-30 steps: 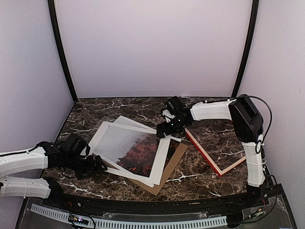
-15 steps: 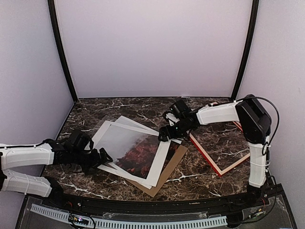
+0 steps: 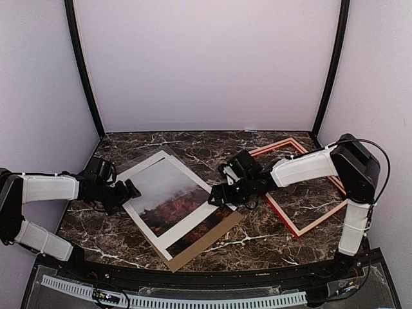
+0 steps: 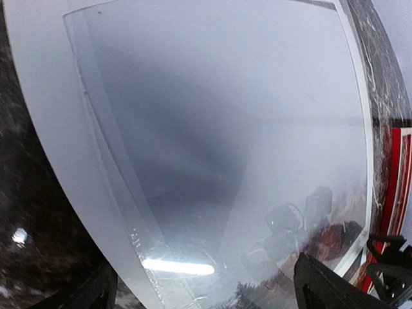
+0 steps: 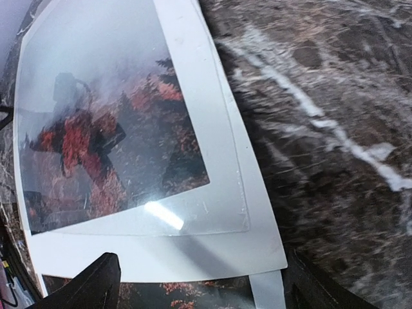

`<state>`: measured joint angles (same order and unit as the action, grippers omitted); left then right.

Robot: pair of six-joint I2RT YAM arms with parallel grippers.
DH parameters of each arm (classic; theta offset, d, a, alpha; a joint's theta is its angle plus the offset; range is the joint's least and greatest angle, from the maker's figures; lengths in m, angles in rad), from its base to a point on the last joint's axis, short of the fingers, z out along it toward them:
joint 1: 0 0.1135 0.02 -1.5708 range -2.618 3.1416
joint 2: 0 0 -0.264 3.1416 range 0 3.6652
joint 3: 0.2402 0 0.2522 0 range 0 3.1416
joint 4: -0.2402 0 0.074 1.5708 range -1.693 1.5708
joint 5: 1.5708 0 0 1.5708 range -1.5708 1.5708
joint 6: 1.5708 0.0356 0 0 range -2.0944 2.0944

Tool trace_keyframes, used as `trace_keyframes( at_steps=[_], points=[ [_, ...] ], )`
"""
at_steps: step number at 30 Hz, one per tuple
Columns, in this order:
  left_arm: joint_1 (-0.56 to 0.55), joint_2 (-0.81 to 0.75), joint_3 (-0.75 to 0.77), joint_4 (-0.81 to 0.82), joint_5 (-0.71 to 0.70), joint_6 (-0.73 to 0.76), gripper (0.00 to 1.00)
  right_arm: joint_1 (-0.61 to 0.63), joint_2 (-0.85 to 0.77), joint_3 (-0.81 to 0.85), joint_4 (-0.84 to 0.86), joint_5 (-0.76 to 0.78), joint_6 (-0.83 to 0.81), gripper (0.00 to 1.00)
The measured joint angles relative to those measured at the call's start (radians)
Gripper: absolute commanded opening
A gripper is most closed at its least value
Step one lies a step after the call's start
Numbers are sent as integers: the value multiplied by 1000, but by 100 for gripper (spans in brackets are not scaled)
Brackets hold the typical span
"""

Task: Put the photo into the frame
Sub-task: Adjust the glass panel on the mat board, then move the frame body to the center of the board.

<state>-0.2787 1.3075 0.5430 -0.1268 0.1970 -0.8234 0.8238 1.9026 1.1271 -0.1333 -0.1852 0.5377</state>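
Pale wood on its face and red along its edges, the frame [image 3: 283,217] lies flat on the dark marble surface [image 3: 129,238], with marble showing through its opening. The photo [image 3: 168,205] is outside the frame, just beside it on the left arm's side. It lies face up and skewed to the frame's rails, grey mist above and red-orange trees below.

A white mat [image 3: 193,223] rests over the photo, so the picture shows through the mat's cut-out. A strip of the same red trees shows past the mat's near edge. A clear sheet [image 5: 129,96] lies on top of the mat and catches a bright streak of light. A brown cardboard board [image 3: 219,230] sits under the whole pile, sticking out at the near side and toward the frame, but it stays apart from the frame.

The right fingers [image 5: 90,290] are low between the pile and the frame. They stand wide apart, with the mat's corner nearest the frame lying between them and nothing clamped. The left fingers [image 4: 328,290] are at the edge of the pile farthest from the frame. They too are spread wide and empty, facing along the clear sheet toward the frame's red rail. Whether either pair touches the pile cannot be told.
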Motion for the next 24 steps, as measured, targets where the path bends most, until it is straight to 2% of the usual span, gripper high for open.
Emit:
trace_keyframes(
  at_steps=[4,8,12,17,24],
  points=[
    [121,61,50,0,-3,68,99,86,13,4,41,-3,62,89],
    [246,113,95,1,13,113,99,164,48,50,58,-28,91,95],
    [323,112,98,-7,3,129,99,185,41,72,-6,8,80,98],
    [335,42,98,-55,-58,151,99,99,-53,63,-134,127,38,99],
    [335,-111,97,-84,-73,188,99,-106,-228,-11,-229,291,-27,97]
  ],
)
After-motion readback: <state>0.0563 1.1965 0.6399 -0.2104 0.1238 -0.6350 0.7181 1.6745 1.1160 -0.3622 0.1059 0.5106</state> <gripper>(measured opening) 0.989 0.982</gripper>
